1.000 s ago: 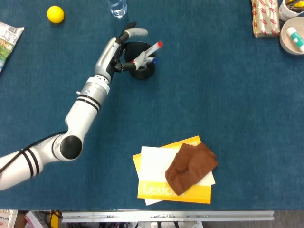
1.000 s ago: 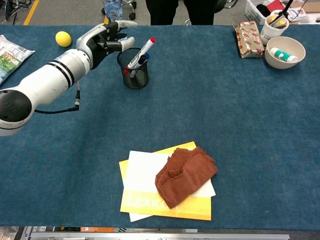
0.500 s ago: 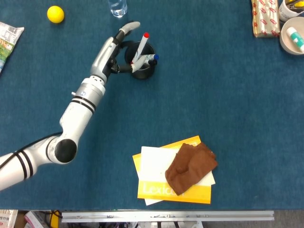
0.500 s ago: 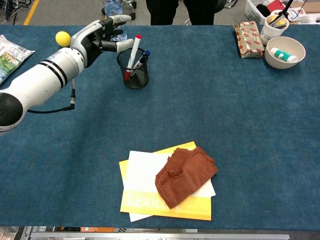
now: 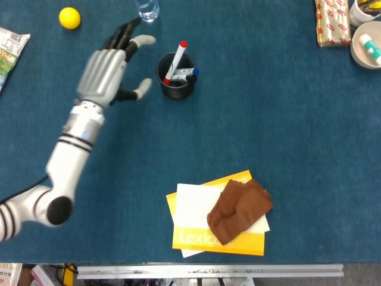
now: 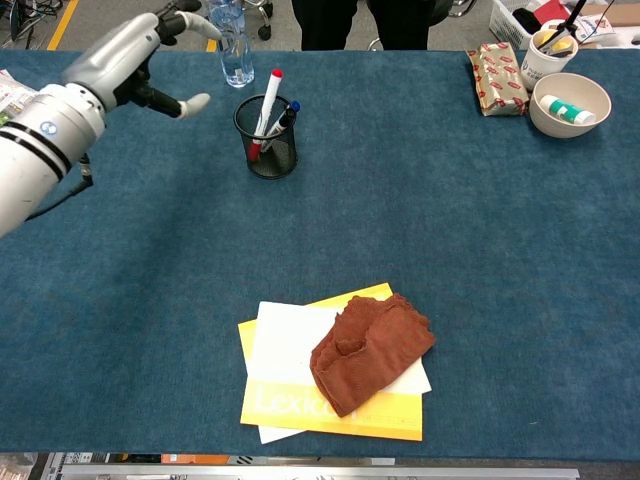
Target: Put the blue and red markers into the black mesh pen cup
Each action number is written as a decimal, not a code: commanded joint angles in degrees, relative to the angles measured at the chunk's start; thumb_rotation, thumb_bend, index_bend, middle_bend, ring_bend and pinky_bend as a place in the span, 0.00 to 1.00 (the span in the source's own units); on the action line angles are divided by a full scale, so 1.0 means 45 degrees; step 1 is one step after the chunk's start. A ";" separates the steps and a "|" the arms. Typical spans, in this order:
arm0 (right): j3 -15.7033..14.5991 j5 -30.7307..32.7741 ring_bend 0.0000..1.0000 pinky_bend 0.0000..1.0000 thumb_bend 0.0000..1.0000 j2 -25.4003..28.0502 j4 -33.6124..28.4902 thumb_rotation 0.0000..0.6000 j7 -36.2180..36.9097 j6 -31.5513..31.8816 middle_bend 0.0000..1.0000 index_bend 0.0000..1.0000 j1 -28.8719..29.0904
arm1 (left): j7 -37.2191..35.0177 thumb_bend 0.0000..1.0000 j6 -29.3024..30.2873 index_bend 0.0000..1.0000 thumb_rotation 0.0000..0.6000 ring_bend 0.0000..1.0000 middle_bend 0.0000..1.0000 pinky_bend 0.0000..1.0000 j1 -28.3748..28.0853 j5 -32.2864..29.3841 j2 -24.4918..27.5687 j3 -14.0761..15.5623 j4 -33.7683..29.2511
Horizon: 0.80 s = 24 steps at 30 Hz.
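Note:
The black mesh pen cup (image 5: pixel 176 76) (image 6: pixel 267 136) stands upright on the blue table. Inside it the red marker (image 5: pixel 177 57) (image 6: pixel 265 112) stands nearly straight, its red cap above the rim. Beside it the blue marker (image 5: pixel 188 74) (image 6: pixel 285 116) leans toward the cup's right side. My left hand (image 5: pixel 111 67) (image 6: pixel 140 58) hovers to the left of the cup, raised above the table, fingers spread and holding nothing. My right hand is in neither view.
A yellow ball (image 5: pixel 69 18) and a clear water bottle (image 6: pixel 233 47) sit behind the left hand. A brown cloth (image 5: pixel 239 210) lies on a yellow book near the front. A white bowl (image 6: pixel 569 103), a wrapped package (image 6: pixel 497 76) and a container sit at the far right.
My left hand let go of the red marker, which tipped upright in the cup, then drew away to the left with its fingers spread.

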 commanded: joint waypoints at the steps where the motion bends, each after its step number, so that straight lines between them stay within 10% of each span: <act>1: 0.0000 0.0012 0.29 0.42 0.00 -0.0021 0.0008 1.00 -0.0028 -0.0015 0.29 0.28 0.0004 | 0.2090 0.32 0.1527 0.21 1.00 0.00 0.02 0.13 0.0828 0.1439 0.1707 0.1361 -0.0845; 13: 0.0019 0.0090 0.29 0.42 0.00 -0.0120 0.0147 1.00 -0.0125 -0.0128 0.29 0.28 0.0053 | 0.5978 0.32 0.3521 0.23 1.00 0.00 0.03 0.13 0.2596 0.4746 0.5227 0.3631 -0.2393; 24: 0.0147 0.0206 0.29 0.42 0.00 -0.0132 0.0273 1.00 -0.0687 0.0117 0.29 0.28 -0.0018 | 0.6934 0.32 0.6787 0.29 1.00 0.01 0.09 0.13 0.5463 0.5905 0.5622 0.4669 -0.3407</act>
